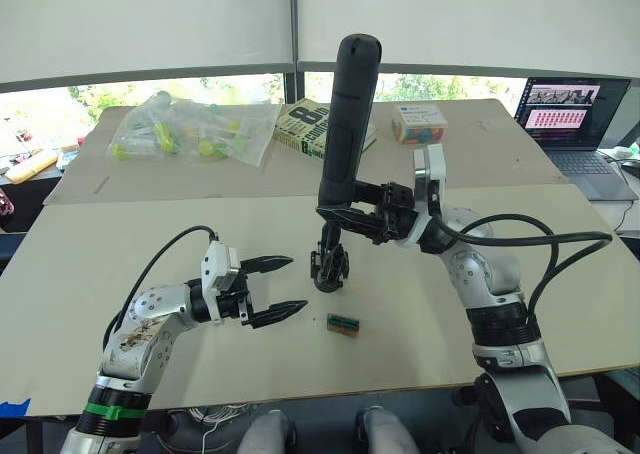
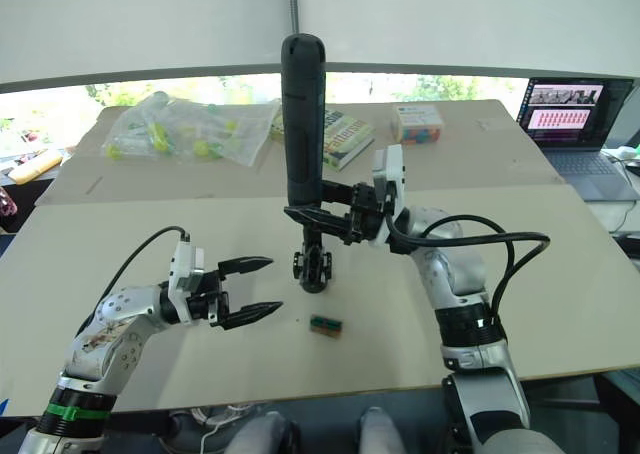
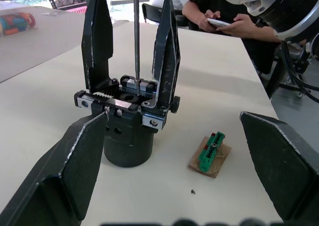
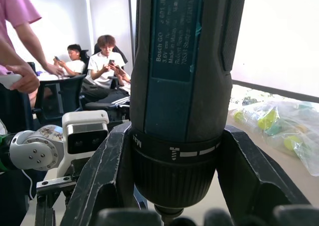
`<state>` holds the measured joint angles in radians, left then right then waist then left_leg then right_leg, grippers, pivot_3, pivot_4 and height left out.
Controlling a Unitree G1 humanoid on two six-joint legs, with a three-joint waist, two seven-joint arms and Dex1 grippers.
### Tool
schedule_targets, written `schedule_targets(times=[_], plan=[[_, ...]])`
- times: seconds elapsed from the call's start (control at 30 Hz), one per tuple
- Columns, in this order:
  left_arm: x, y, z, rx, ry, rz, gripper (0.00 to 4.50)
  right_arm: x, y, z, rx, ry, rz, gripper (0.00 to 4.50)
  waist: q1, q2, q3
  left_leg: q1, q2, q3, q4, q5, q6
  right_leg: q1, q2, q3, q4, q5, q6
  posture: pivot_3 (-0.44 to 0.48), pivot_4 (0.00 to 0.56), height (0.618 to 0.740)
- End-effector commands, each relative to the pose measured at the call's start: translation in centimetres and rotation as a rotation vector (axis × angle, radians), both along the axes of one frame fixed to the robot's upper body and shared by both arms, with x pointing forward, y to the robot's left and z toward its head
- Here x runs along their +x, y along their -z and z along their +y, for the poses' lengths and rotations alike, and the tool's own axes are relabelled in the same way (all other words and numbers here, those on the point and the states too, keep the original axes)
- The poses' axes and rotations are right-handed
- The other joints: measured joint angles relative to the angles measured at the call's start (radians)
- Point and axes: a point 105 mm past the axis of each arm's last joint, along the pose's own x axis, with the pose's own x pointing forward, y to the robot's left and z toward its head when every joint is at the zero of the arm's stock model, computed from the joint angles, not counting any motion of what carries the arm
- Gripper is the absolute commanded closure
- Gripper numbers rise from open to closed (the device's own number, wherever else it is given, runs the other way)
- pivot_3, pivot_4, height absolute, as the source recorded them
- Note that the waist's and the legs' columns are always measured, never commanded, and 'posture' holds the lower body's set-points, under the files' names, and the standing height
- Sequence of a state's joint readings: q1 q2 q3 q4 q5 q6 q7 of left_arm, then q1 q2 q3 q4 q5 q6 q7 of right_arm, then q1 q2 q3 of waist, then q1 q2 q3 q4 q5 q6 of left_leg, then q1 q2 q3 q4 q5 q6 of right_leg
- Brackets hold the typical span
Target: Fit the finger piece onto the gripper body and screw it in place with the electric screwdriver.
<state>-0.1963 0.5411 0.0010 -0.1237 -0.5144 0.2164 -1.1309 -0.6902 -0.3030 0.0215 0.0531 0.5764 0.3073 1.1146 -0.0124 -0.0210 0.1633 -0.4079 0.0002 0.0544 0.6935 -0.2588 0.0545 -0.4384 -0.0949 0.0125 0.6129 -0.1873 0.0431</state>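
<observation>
Electric screwdriver (image 1: 345, 124) clamped upright in right pincer (image 1: 345, 217), bit straight down into top of gripper body (image 1: 329, 266) standing mid-surface; left pincer (image 1: 285, 286) gaping wide, empty, just left of body, nearer for steadying.

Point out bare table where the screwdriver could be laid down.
Bare table right of the right gripper; also between the plastic bags and the left gripper. Crowded around the gripper body and the green block.

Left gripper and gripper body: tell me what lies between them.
Nothing: in the left eye view, bare table separates the open left gripper from the gripper body.
</observation>
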Motion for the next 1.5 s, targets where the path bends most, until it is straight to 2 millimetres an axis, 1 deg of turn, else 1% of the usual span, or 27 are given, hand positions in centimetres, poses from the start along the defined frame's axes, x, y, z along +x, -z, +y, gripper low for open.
schedule_targets(times=[0.03, 0.67, 1.5], plan=[[-0.2, -0.4, -0.2, -0.01, 0.013, -0.034, 0.0, -0.9, -1.8, 0.0, 0.035, -0.038, -0.068, 2.54, 0.0, 0.0, 0.0, 0.0, 0.0, 0.0, 0.0, 0.0, 0.0, 0.0, 0.0, 0.0, 0.0, 0.0, 0.0, 0.0, 0.15, 0.74], [-0.3, -0.1, -0.3, -0.004, 0.026, -0.035, 0.0, -1.3, -1.2, 0.3, 0.019, -0.063, -0.053, 2.54, 0.0, 0.0, 0.0, 0.0, 0.0, 0.0, 0.0, 0.0, 0.0, 0.0, -0.001, 0.0, 0.0, 0.0, 0.0, 0.0, 0.15, 0.74], [-0.5, 0.3, -0.4, -0.01, 0.022, -0.026, 0.0, -0.8, -0.5, 0.3, -0.015, -0.029, -0.073, 2.54, 0.0, 0.0, 0.0, 0.0, 0.0, 0.0, 0.0, 0.0, 0.0, 0.0, -0.001, 0.0, 0.0, 0.0, 0.0, 0.0, 0.15, 0.74]])
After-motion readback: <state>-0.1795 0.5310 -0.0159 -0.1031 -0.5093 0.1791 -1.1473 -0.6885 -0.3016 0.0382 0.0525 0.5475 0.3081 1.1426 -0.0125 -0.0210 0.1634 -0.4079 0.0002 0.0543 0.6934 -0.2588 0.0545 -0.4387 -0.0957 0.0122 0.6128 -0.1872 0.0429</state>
